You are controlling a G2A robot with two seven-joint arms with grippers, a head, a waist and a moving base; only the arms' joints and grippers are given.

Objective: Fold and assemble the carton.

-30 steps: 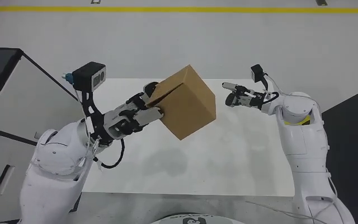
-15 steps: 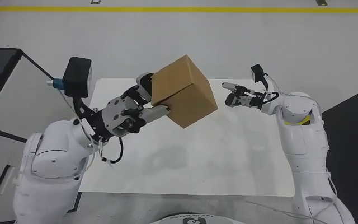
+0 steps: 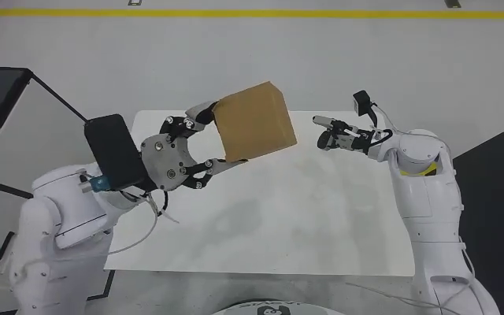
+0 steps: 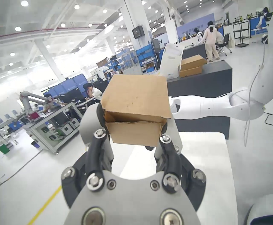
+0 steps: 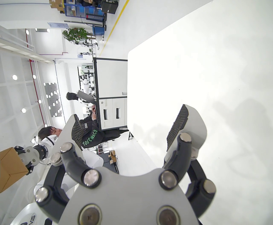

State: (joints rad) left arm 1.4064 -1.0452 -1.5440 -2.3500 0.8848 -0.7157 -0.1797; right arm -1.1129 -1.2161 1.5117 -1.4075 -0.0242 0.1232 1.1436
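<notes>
While the left gripper (image 4: 134, 130) clamped the carton (image 4: 135, 95) at its seamed end, it hung tilted above the table (image 3: 315, 213). The right gripper (image 5: 130, 115) stood spread, apart from the carton.

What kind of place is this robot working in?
Probably a big factory or workshop hall: there are rows of blue bins, a metal workbench, a yellow floor line and stacked cardboard boxes in the background.

This is a large factory hall used as a robotics workshop. It has a high ceiling with rows of round lights (image 4: 18, 28) and tall white columns (image 4: 131, 17). Racks of blue bins (image 4: 147, 50), equipment benches (image 4: 53, 125) and a yellow floor line (image 3: 252, 12) fill it.
</notes>
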